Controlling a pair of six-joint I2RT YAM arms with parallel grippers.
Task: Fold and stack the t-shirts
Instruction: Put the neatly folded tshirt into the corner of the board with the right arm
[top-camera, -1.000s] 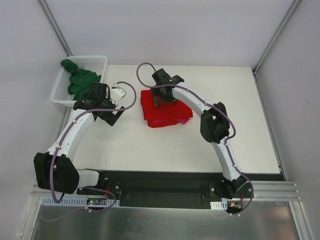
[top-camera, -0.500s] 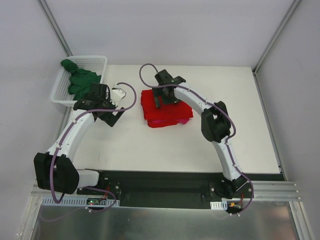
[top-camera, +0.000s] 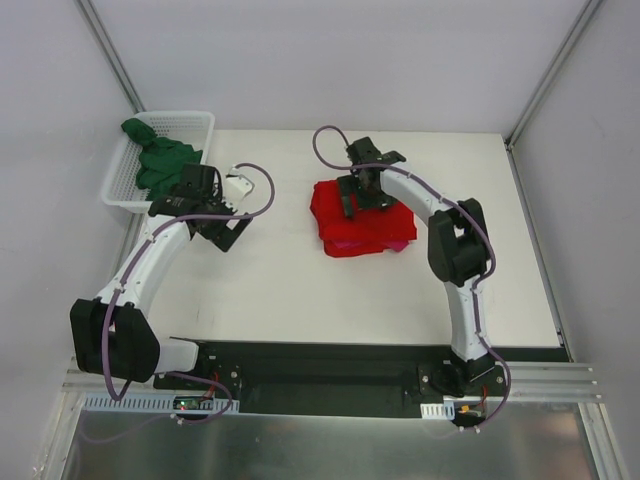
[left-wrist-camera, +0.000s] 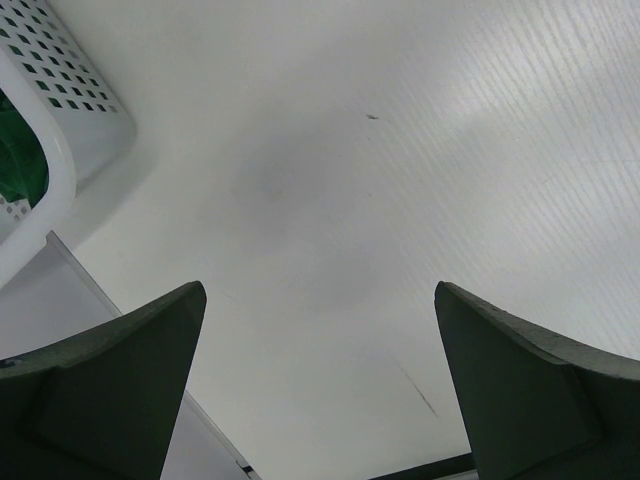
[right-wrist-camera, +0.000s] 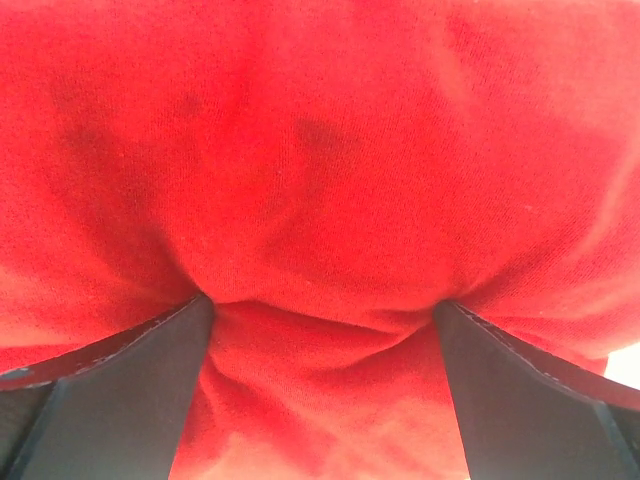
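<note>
A folded bright red t-shirt (top-camera: 342, 212) lies on a magenta-pink t-shirt (top-camera: 400, 242) as a stack in the middle of the table. My right gripper (top-camera: 358, 196) stands open on top of this stack. In the right wrist view its fingertips (right-wrist-camera: 195, 310) press into the red cloth (right-wrist-camera: 320, 150), which bunches up between them. The dark green t-shirt (top-camera: 160, 165) sits crumpled in the white mesh basket (top-camera: 192, 119) at the back left. My left gripper (top-camera: 228, 230) hangs open over bare table (left-wrist-camera: 330, 180) just right of the basket, holding nothing.
The basket's corner (left-wrist-camera: 60, 140) with green cloth (left-wrist-camera: 18, 170) shows at the left edge of the left wrist view. White walls and metal posts close off the back and sides. A black rail runs along the near edge by the arm bases.
My right gripper has moved to the right and the red-and-pink stack has slid right along with it under the fingers. The left arm has barely moved.
</note>
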